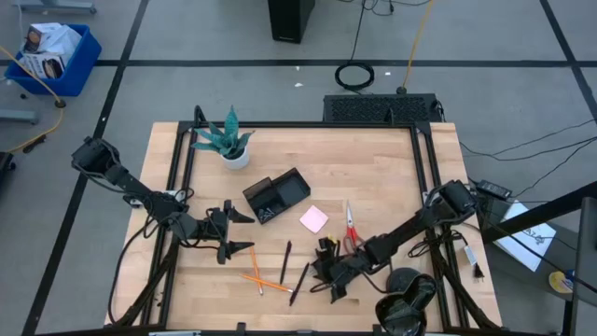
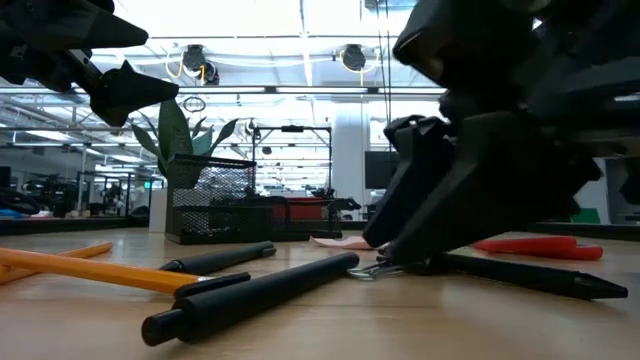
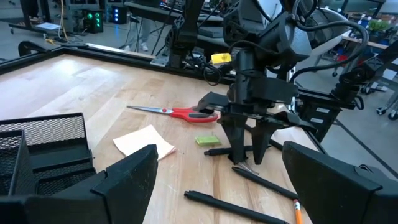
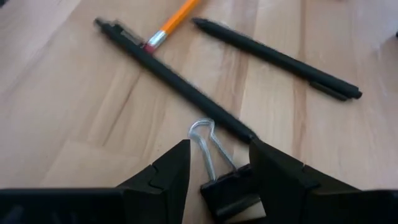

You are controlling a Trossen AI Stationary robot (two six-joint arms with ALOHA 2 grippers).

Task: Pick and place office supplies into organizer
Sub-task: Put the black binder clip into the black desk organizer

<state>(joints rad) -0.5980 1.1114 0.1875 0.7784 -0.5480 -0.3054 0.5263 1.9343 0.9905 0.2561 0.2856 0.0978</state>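
Note:
The black mesh organizer (image 1: 276,196) stands mid-table, with a pink sticky pad (image 1: 314,219) and red-handled scissors (image 1: 352,229) to its right. Black pens (image 1: 298,283) and orange pencils (image 1: 254,275) lie near the front edge. My right gripper (image 1: 328,273) is open and tipped down to the table. Its fingers stand on either side of a small black binder clip (image 4: 231,190) with a silver wire handle (image 4: 205,143). My left gripper (image 1: 231,233) hangs open above the table, left of the pens, with nothing between its fingers. My right gripper has the binder clip's black body (image 4: 224,186) between its fingers, which slant down from the table's right. A gap shows beside one finger (image 4: 171,177). The other finger (image 4: 273,180) covers the clip's side, so I cannot tell whether it touches. The clip lies flat on the table.
A potted green plant (image 1: 229,142) stands behind the organizer. A small yellow-green bit (image 3: 207,140) lies between the scissors and my right gripper. One pen (image 4: 180,81) runs just past the clip's wire handle, and a second pen (image 4: 280,59) lies beyond it.

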